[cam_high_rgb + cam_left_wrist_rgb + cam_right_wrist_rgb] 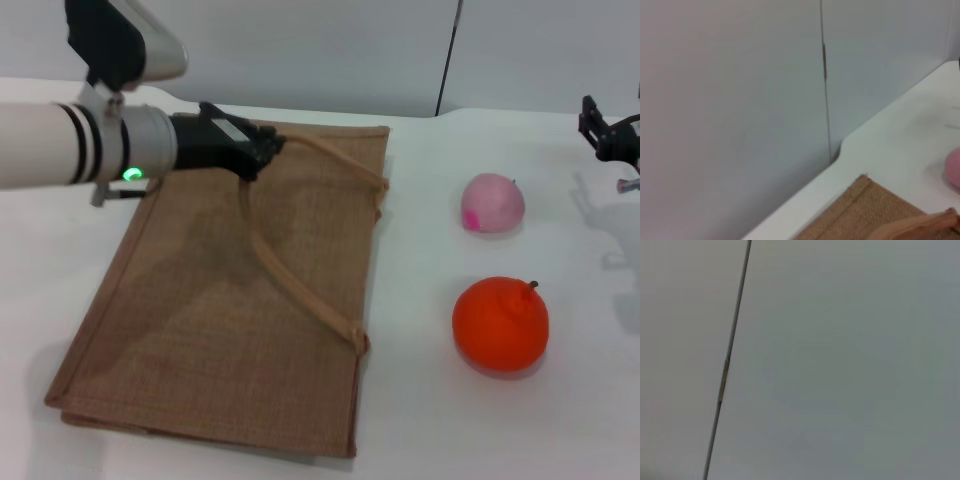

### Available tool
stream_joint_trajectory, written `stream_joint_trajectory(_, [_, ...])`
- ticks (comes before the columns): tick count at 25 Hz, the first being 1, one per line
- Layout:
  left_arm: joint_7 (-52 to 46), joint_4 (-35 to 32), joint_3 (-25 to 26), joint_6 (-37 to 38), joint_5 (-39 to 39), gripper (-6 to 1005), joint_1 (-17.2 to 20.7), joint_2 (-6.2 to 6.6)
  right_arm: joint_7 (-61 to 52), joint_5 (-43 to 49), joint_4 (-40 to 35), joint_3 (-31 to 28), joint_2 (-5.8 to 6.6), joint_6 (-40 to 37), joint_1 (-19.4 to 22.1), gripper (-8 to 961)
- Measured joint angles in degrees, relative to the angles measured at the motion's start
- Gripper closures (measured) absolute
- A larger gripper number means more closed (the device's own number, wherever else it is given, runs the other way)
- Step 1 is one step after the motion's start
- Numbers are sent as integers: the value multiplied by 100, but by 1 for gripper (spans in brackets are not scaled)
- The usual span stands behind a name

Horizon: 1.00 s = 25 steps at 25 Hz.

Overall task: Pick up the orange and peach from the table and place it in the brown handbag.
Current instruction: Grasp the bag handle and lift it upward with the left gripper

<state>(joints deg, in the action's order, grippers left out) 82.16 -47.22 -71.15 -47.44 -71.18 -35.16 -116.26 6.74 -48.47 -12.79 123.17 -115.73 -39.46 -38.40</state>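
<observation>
The brown handbag (230, 300) lies flat on the white table, on the left in the head view. My left gripper (262, 148) is over its far edge, shut on one of its fabric handles (330, 158). That handle (300, 285) curves across the bag. The peach (491, 202) sits on the table to the right of the bag. The orange (499, 324) sits nearer to me, in front of the peach. My right gripper (606, 130) hangs at the far right, away from both fruits. The left wrist view shows the bag's corner (865, 210), the handle (920, 226) and the peach's edge (954, 167).
The white table (420, 420) ends at a grey wall (320, 50) behind the bag. The wall has a vertical seam (448, 60). The right wrist view shows only this wall (840, 365).
</observation>
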Motion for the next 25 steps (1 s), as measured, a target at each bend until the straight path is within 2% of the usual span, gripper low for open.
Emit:
stream_joint_trajectory(5, [-1009,-1344,-2,-453,904,886,328,-12,24,12,-120,12,-3,188,0,243])
stream_joint_trajectory(9, [-1387,-2076,4,-801,1107,886,492,-12,26,13,-141,14,4,243,0,243])
stream_joint_trajectory(13, [-1490,-2333,26,-941,1116,886,542,-9,28,13,-143,14,5,246,2,244])
stream_joint_trajectory(25, [-2078,-3779,584,-1869,1563,886,672,-10,49,89,-376,131,-10,265,47,244])
